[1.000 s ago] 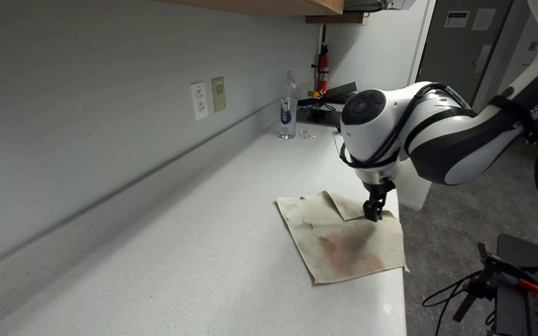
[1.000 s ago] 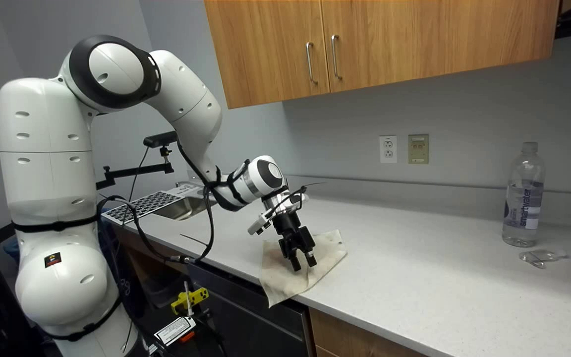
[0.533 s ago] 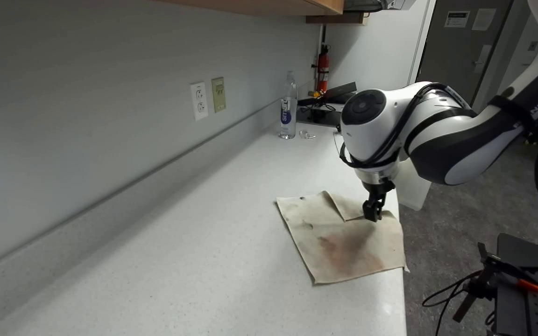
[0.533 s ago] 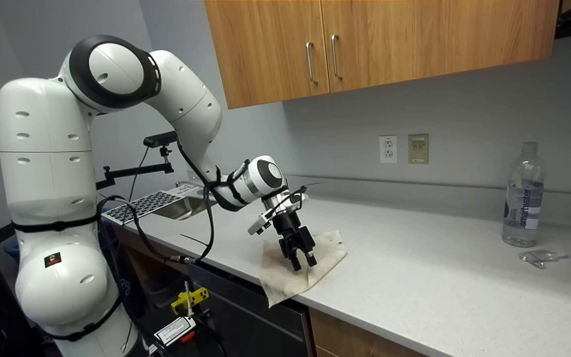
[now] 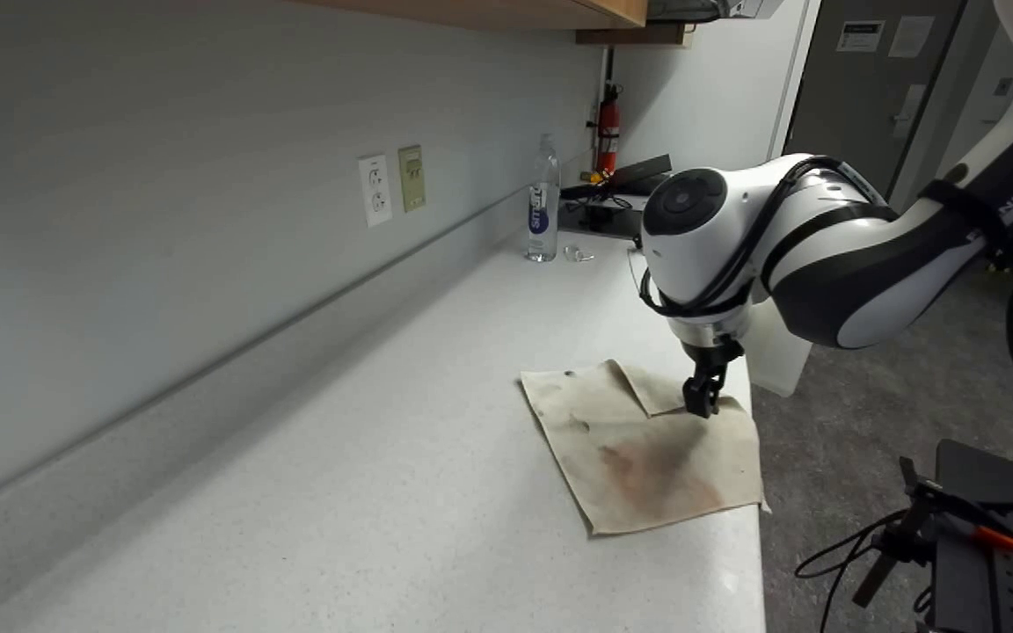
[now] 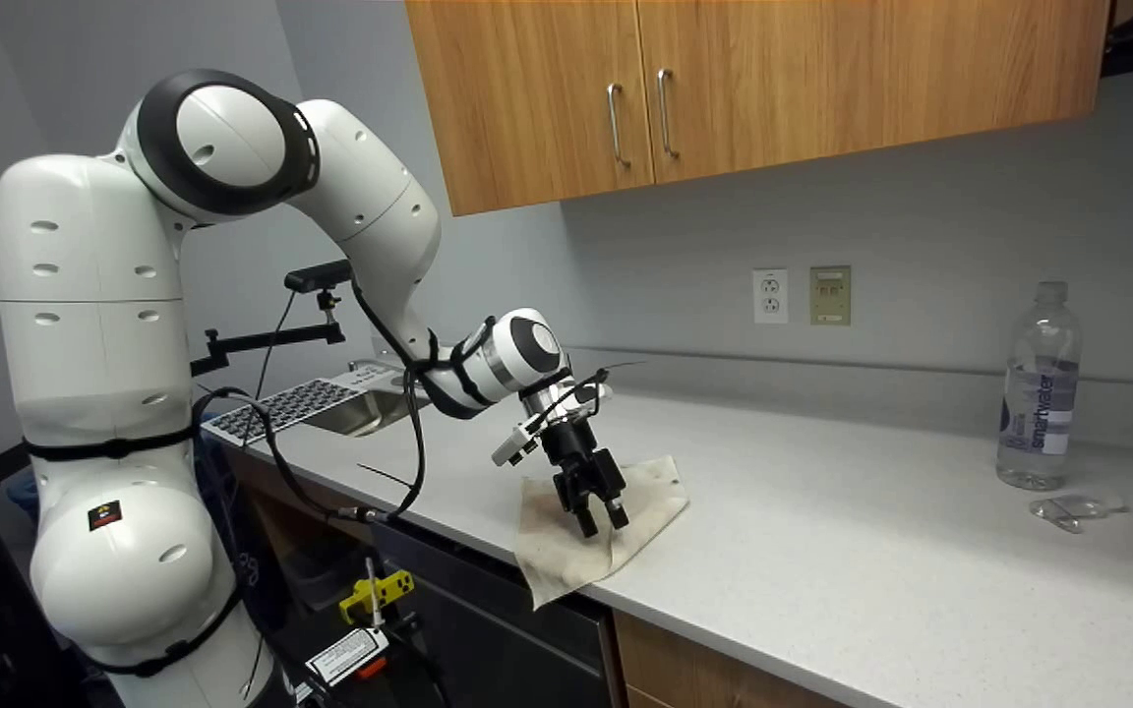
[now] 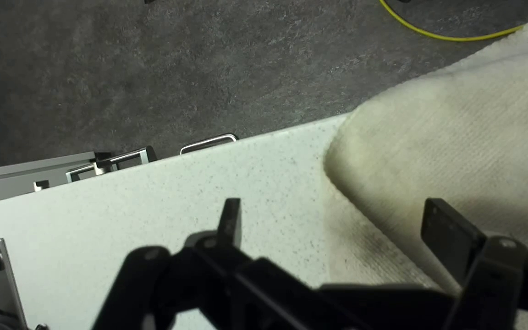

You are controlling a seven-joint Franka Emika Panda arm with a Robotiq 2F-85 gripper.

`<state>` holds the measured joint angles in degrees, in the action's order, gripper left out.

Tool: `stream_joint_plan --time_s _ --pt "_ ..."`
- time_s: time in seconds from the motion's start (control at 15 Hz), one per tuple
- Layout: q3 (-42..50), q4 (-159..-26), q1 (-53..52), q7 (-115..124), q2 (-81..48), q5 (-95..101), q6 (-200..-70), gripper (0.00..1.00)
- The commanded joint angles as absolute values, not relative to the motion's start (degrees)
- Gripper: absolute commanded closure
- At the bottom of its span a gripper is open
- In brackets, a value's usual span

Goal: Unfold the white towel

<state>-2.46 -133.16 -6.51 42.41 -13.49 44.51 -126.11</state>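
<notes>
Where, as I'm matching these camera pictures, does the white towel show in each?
In an exterior view: the white towel lies right of centre, below mid-height.
In an exterior view: the white towel is just below centre, partly behind the end effector.
Wrist view: the white towel is at the right, cut off by the border.
Shared landmark: the front edge of the counter, which the white towel reaches in all three.

The arm I drive is white, with dark rings, black straps, looping cables and a small black sticker; its gripper is all black.
</notes>
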Motion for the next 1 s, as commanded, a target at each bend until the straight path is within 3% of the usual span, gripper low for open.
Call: stream_joint_plan --time_s 0.0,0.47,0.93 --pt "-2.1 -133.1 -7.0 42.3 -13.5 44.3 -126.1 0.00" --pt "-2.5 -134.2 -8.3 45.4 -13.9 45.9 -125.7 0.00" --pt "-0.3 -126.6 -8.3 52.0 -22.8 56.5 -127.7 0.00"
